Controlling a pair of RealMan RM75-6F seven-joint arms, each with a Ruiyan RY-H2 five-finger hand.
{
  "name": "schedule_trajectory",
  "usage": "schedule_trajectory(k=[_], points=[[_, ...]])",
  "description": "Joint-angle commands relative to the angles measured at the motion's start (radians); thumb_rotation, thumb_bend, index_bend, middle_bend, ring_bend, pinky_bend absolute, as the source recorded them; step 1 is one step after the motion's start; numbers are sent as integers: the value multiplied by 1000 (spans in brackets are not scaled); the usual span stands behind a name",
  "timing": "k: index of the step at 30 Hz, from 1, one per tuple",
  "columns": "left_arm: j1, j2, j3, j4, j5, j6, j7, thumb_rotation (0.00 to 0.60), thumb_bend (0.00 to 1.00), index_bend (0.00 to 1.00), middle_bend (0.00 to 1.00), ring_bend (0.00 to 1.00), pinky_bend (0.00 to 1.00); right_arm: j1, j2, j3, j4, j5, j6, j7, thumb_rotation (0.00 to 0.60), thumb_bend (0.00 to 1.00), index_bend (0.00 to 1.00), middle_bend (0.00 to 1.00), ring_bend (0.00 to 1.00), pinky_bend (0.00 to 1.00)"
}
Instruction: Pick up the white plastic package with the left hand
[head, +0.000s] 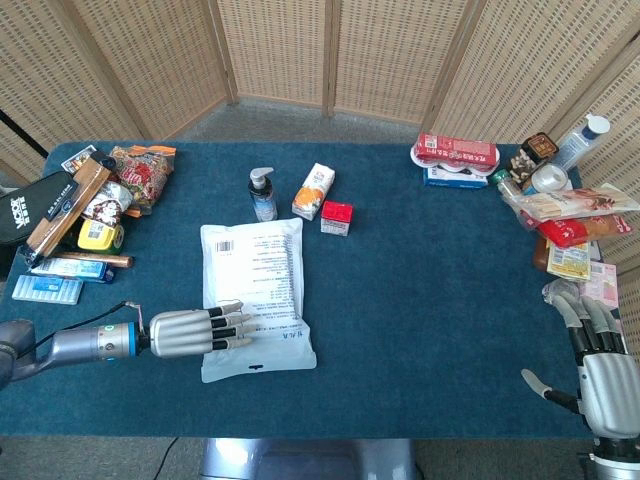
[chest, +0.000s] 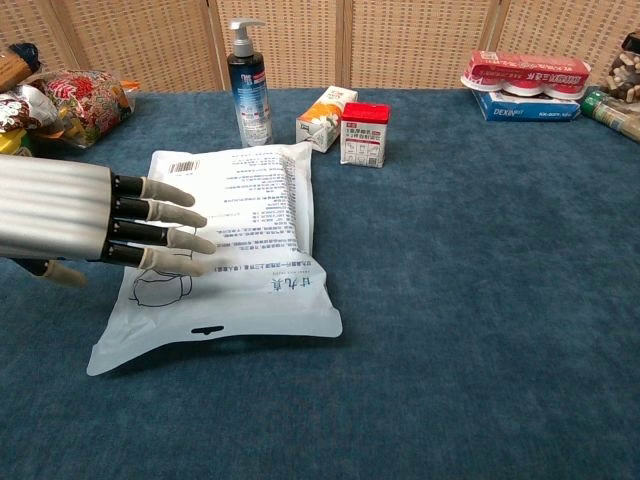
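My left robot hand (head: 190, 332) is flat with fingers (chest: 165, 225) spread over the white plastic package (head: 255, 295), which lies on the blue surface (head: 430, 280). I think grabbing and lifting are not done yet.

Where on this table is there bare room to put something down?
The widest bare stretch lies between the white package and the right hand, below the red box. The left pile and right pile crowd the ends; the left hand reaches over the package's left edge.
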Motion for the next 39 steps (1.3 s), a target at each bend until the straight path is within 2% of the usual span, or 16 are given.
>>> schedule_trajectory(k=[1,14,18,20,22,25,26,29,30,31,33,39], points=[[-25,-21,12,-1,-1,-23,10,600,2,0,0,0,128,-1,2,1,0,3,1,5,600,0,0,0,0,0],[-133,-56,50,-66,-5,-145,71,600,1,0,0,0,119,-8,24,8,0,11,20,60,600,0,0,0,0,0],[-164,-57,72,-101,-4,-211,95,600,1,5,0,0,109,-9,23,11,2,11,25,59,600,0,0,0,0,0],[-175,-57,77,-121,-8,-231,103,600,2,50,0,0,123,-11,25,11,0,7,30,63,600,0,0,0,0,0],[-185,-60,78,-134,-11,-237,112,600,3,148,0,0,170,-13,27,13,0,1,38,60,600,0,0,0,0,0],[-195,-74,78,-125,-8,-217,124,600,4,409,12,25,341,-17,28,14,-1,-5,49,62,600,0,0,0,0,0],[-195,-79,79,-119,-8,-206,122,600,10,527,93,91,426,-18,28,14,-1,-6,52,65,600,0,0,0,0,0],[-195,-99,84,-91,-1,-155,112,600,55,845,582,480,658,-21,30,17,3,-6,62,70,600,0,0,0,0,0],[-194,-105,87,-79,1,-141,111,600,67,911,710,600,722,-22,30,19,4,-6,65,71,600,0,0,0,0,0],[-193,-108,90,-73,2,-133,113,600,70,940,768,659,759,-23,30,19,5,-6,67,73,600,0,0,0,0,0],[-188,-113,93,-66,-1,-113,112,600,72,970,819,713,805,-24,30,21,7,-9,72,77,600,0,0,0,0,0],[-182,-99,98,-78,-6,-54,123,600,70,1000,921,814,897,-26,30,20,8,-15,76,79,600,0,0,0,0,0]])
